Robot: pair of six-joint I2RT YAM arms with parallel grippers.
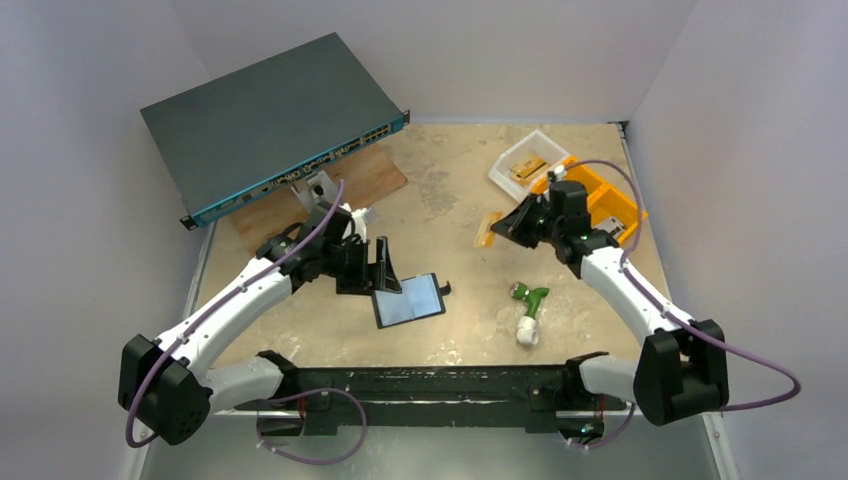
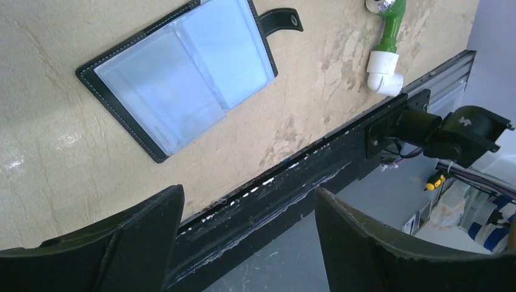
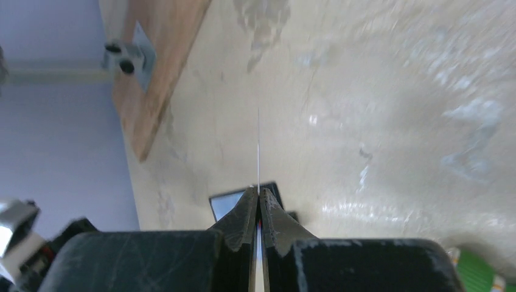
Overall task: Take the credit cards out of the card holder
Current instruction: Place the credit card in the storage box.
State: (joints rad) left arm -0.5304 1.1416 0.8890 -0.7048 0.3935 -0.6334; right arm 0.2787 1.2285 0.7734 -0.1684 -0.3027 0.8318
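Note:
The black card holder point(image 1: 408, 300) lies open and flat on the table, no credit cards showing in its pale blue-grey sleeves, strap with snap point(image 2: 281, 18) to one side. My left gripper point(image 1: 385, 265) hovers just left of it, open and empty; in the left wrist view point(image 2: 248, 191) the holder point(image 2: 115, 103) lies beyond the fingertips. My right gripper point(image 1: 508, 225) is up at the right of centre, shut on one thin card seen edge-on point(image 3: 258, 149) between its tips point(image 3: 258, 191). The holder point(image 3: 228, 204) shows below it.
A big grey network switch point(image 1: 270, 120) rests on a wooden board point(image 1: 340, 190) at the back left. A clear tray point(image 1: 525, 160) and an orange tray point(image 1: 605, 200) stand at the back right. A green-and-white pipe fitting point(image 1: 528, 312) lies right of the holder. A black rail point(image 1: 430, 385) lines the near edge.

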